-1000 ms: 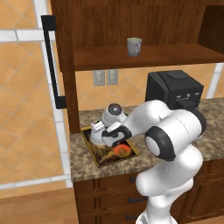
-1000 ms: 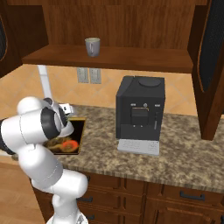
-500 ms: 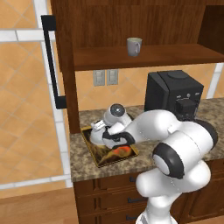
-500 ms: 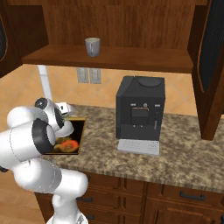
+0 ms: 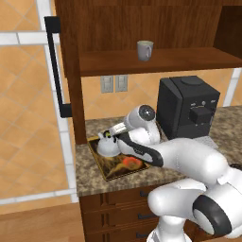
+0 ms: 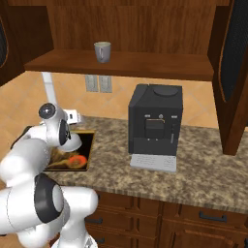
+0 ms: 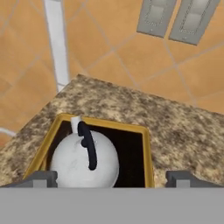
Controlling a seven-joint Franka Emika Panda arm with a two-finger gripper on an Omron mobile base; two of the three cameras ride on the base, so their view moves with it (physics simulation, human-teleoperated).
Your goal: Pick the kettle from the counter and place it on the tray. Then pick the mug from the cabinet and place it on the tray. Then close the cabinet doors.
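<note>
My gripper [image 7: 111, 177] stands wide open with nothing in it, its two fingertips [image 7: 41, 178] spread apart on either side. The kettle [image 7: 85, 160] sits upright on the tray [image 7: 148, 151] just below and ahead of me, between the lines of my fingers, its black handle arching over the dome, free of my grasp. The tray lies on the granite counter [image 5: 90, 177] near its left end. The mug [image 5: 144, 50] stands on the shelf of the open cabinet [image 5: 156, 61] above.
</note>
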